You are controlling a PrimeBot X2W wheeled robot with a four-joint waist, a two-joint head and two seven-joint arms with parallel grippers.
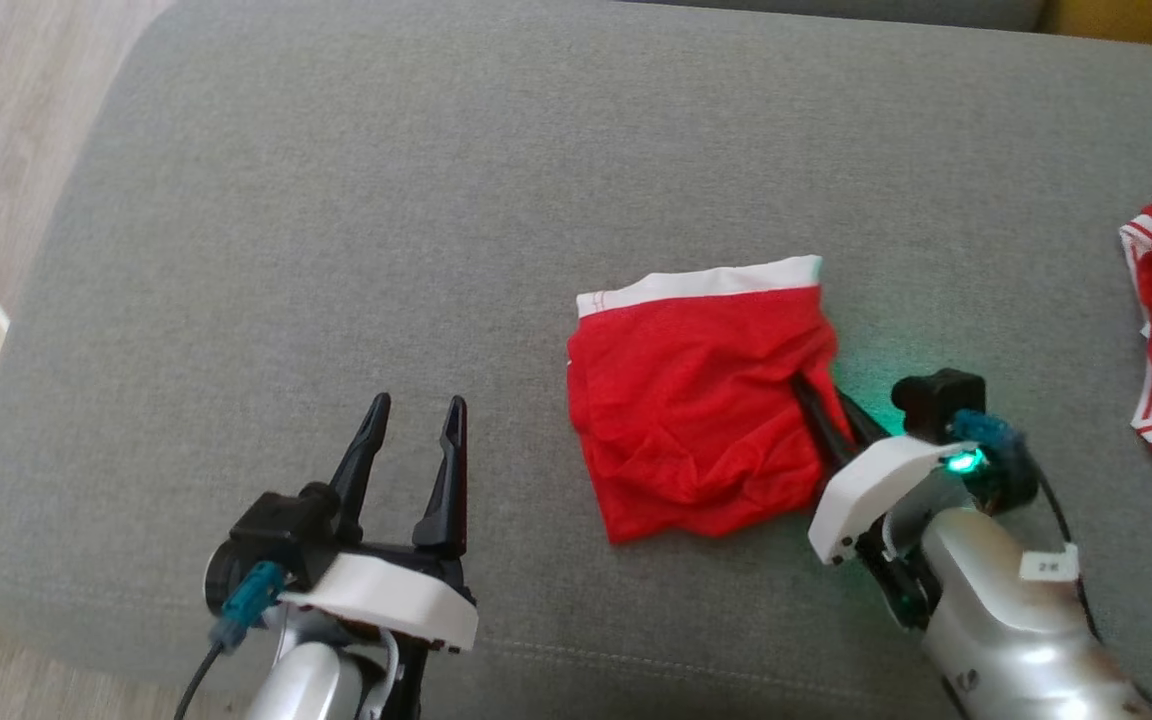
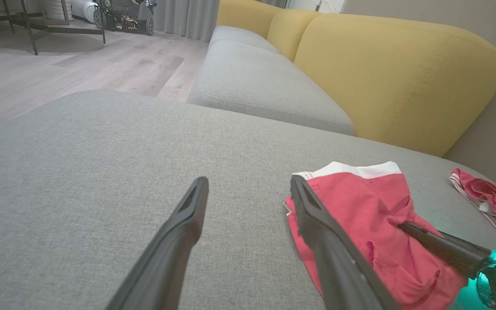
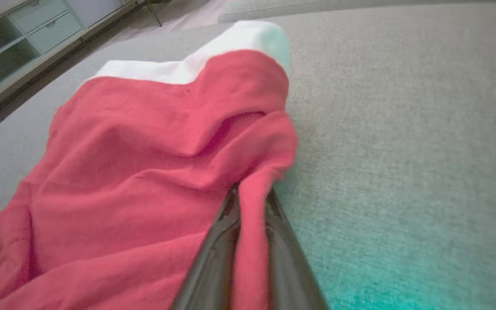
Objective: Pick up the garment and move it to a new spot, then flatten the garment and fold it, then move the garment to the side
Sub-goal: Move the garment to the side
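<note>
The robot's right fingers [image 1: 818, 412] clamp a fold of the red garment [image 1: 696, 400] on a grey sofa [image 1: 436, 200]; well apart, its left fingers [image 1: 453, 425] spread wide, empty.

We look down on a wide grey seat cushion [image 1: 436, 200], with a second grey cushion [image 2: 252, 82] lying beyond it. Behind both we see a yellow backrest [image 2: 394, 77] against a plain wall [image 2: 424, 13]. Around them are a pale wooden floor [image 2: 58, 73], grey curtains [image 2: 187, 17] and a cabinet with drawers [image 3: 45, 26].
</note>
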